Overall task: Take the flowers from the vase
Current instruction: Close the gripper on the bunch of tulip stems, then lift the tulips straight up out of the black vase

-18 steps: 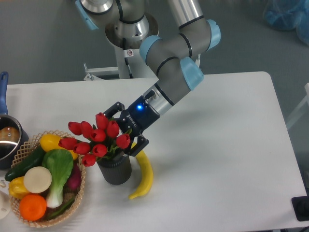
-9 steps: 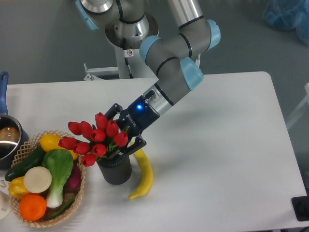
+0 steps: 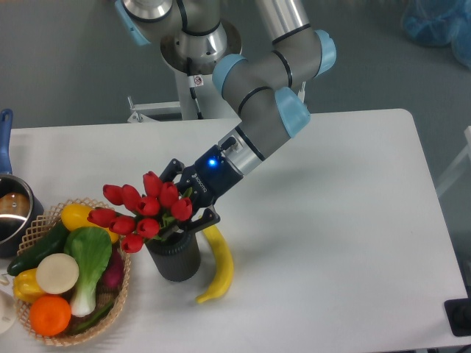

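Note:
The flowers, a bunch of red tulip buds with green stems, stand in the dark ribbed vase at the front left of the table. They lean left over the basket. From the right, my gripper reaches in just above the vase mouth. Its two fingers sit on either side of the stems, pressed in against the bunch. The buds hide the upper fingertip.
A yellow banana lies against the vase's right side, under my gripper. The wicker basket of vegetables and fruit stands near the vase's left side. A dark pot sits at the table's left edge.
The gripper's fingers have drawn together around the stems. The tulip bunch has shifted slightly to the left. The vase has not moved.

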